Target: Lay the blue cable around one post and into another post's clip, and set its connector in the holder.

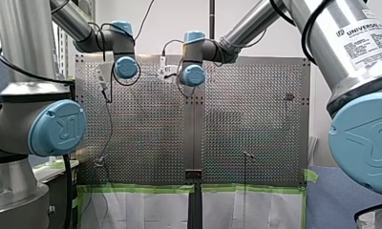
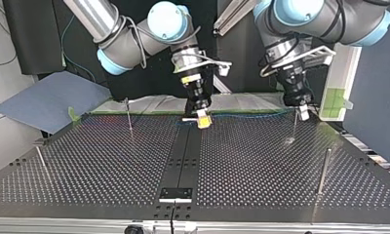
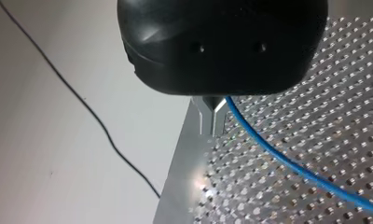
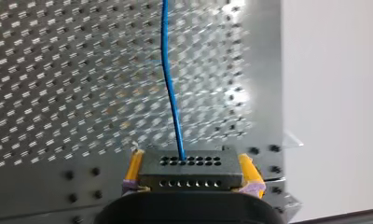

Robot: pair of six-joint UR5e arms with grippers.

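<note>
Pincer check first: right pincer (image 2: 202,118) clenched on the connector (image 4: 190,170), yellow pads (image 4: 134,170) squeezing the short sides of that dark multi-hole block, blue cable (image 4: 173,93) coming straight out of its face. Then left pincer (image 3: 212,122): metal tips closed, looks like pinching the same cable a bit further along. Both hanging over the far edge of the tabletop (image 2: 110,161) in the top view, cable strung between them, near enough straight, not round any post yet.

Handling guess: thin, light, floppy stuff, so no holding a shape unless kept gently taut. Slick jacket too, most likely, so expect sliding through those bare metal tips. Handy for feeding out length, bad if tugged hard. Connector rigid and blocky, best held exactly like now, by the flat sides. Never dragged by the wire at the entry into the block, probably the weak spot.

Containers: only a black bracket (image 2: 176,194) at each end of the centre strip, one of them presumably the holder, with nothing seated in it. Thin posts (image 2: 128,117) dotted around, clips too small to make out.
</note>
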